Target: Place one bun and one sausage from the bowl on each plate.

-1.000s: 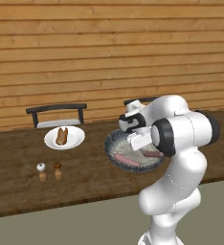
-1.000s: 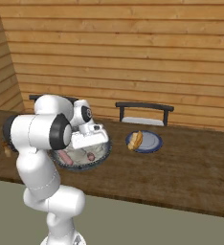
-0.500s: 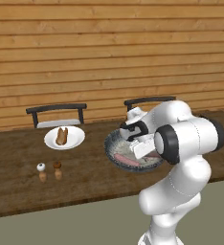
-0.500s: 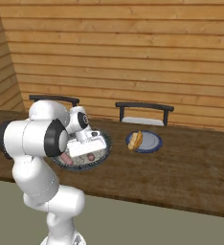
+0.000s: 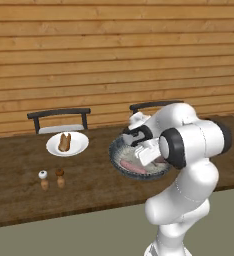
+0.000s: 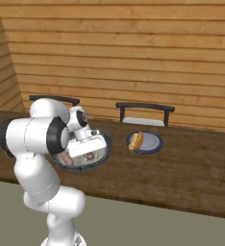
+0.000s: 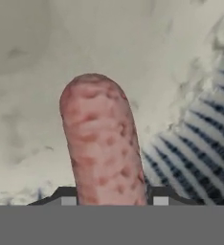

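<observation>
A pink sausage (image 7: 104, 143) fills the frame's centre, lying in the bowl (image 5: 120, 149) at mid-frame. The gripper (image 7: 111, 200) straddles it – whether it grips, I cannot tell. Risk: the round sausage could roll free of a shallow pinch.

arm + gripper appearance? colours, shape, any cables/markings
Glossy white arm of rounded, bulbous links, with dark round caps and bands at the joints. White boxy hand; the gripper has two small dark fingertips bearing pale square pads. No cables or markings visible.
</observation>
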Controlling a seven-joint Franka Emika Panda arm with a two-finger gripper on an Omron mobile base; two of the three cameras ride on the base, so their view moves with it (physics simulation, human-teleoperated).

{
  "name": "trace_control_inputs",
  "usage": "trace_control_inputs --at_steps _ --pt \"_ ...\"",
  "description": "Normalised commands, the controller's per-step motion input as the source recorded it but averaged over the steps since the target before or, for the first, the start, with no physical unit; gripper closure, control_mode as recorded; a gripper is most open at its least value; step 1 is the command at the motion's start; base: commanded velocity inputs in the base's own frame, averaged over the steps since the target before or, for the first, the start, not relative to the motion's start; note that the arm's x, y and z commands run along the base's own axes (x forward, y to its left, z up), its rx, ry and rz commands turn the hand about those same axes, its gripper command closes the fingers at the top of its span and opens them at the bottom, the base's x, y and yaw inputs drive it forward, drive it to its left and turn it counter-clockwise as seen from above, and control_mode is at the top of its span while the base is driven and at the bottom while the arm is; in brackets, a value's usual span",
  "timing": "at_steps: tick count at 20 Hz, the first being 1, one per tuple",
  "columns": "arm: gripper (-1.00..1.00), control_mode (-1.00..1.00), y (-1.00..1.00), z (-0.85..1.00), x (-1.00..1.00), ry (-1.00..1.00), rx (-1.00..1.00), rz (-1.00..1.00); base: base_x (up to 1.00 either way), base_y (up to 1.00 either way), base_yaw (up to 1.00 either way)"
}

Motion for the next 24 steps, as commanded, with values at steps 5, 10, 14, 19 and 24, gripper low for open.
trace_control_inputs --at_steps 5,10,14,19,24 --pt "1.00 -1.00 -0.03 0.95 -0.18 0.00 0.00 0.00 0.00 0.00 0.00" --pt "1.00 -1.00 -0.44 0.99 -0.02 -0.05 0.07 -0.01 0.00 0.00 0.00" --pt "1.00 -1.00 -0.70 0.72 0.00 -0.09 0.24 -0.05 0.00 0.00 0.00" --pt "1.00 -1.00 -0.81 0.36 0.00 -0.03 0.34 -0.09 0.00 0.00 0.00" --pt "1.00 -1.00 -0.64 -0.36 0.08 -0.18 0.27 -0.03 0.00 0.00 0.00"
